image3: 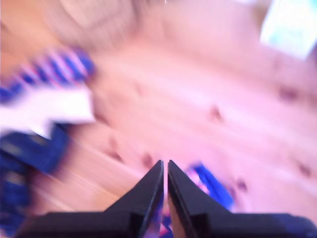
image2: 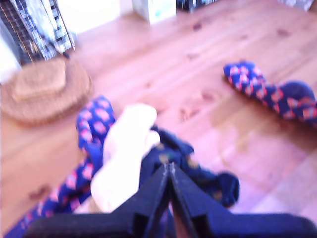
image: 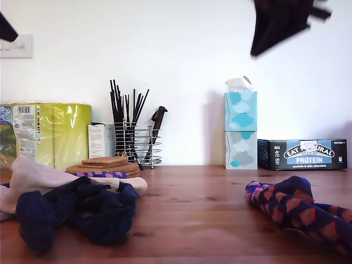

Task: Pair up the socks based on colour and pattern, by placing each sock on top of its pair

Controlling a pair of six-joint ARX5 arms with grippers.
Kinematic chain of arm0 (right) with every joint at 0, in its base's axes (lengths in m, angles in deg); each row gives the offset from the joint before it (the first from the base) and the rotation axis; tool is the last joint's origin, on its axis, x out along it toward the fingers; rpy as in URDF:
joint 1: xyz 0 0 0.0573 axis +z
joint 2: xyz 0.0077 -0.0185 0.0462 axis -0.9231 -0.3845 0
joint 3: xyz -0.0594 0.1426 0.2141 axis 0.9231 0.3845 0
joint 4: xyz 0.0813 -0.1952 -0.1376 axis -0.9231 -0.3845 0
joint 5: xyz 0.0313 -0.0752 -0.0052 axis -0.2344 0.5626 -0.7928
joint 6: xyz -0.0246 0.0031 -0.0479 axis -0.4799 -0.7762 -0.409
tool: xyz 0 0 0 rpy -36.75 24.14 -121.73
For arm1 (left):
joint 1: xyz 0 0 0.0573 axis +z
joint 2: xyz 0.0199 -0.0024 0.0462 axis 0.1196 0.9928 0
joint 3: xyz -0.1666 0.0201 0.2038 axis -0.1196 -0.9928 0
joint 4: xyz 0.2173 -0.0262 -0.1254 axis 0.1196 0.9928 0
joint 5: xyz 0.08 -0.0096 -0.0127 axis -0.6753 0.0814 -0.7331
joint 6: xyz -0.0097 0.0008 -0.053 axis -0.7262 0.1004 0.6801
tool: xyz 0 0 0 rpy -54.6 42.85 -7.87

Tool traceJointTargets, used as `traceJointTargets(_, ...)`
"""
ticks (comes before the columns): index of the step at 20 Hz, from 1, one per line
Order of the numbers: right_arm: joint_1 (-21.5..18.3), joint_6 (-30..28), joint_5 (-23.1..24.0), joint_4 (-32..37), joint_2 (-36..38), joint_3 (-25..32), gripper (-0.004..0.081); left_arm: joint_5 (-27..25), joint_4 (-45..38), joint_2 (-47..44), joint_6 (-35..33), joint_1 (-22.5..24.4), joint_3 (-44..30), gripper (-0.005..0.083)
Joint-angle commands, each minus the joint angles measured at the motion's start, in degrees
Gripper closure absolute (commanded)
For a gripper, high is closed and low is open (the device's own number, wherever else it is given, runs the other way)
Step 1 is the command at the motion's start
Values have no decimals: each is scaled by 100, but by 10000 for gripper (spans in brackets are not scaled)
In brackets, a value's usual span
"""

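Dark navy socks (image2: 198,168) lie beyond my first gripper's (image2: 170,171) closed fingers (image2: 153,198).

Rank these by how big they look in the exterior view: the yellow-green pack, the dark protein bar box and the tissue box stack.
1. Yellow-green pack, largest, though cut off at the exterior view's left edge.
2. Protein bar box and tissue box stack look about equal in area, one wide and low, one tall and narrow; I would not rank them.

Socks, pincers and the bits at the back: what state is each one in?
Diamond-check sock: lying alone, crumpled.
Navy socks: bunched in the pile.
Pale sock: draped in the same pile.
Coasters: stacked.
Tissue box: upright, tissue poking out.
First pincer: shut, empty.
Second pincer: almost shut, empty.
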State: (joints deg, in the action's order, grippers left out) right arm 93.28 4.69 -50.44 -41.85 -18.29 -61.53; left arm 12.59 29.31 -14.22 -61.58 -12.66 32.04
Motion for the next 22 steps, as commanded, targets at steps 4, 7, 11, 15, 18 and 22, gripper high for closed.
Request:
traceJointTargets(4, 407, 55, -522, 210, 1379, 1246, 782, 50, -151, 293, -144, 262, 4, 795)
traceJointTargets(7, 826, 94, -1075, 7, 2299, 1781, 782, 223, -116, 623, -577, 520, 66, 795)
traceJointTargets(11, 1475, 103, -1099, -741, 3254, 1838, 782, 507, 785, 1366, -1587, 1073, 739, 795)
traceJointTargets(15, 1821, 210, -1097, -1331, 3716, 1838, 782, 761, 1891, 2645, -3025, 1572, 1825, 795)
traceJointTargets(18, 1873, 234, -1097, -1598, 3751, 1838, 782, 857, 1965, 3633, -3034, 1812, 2393, 423)
traceJointTargets(22, 1873, 181, -1099, -1672, 3751, 1838, 782, 614, 1530, 4610, -3853, 1840, 2754, 191)
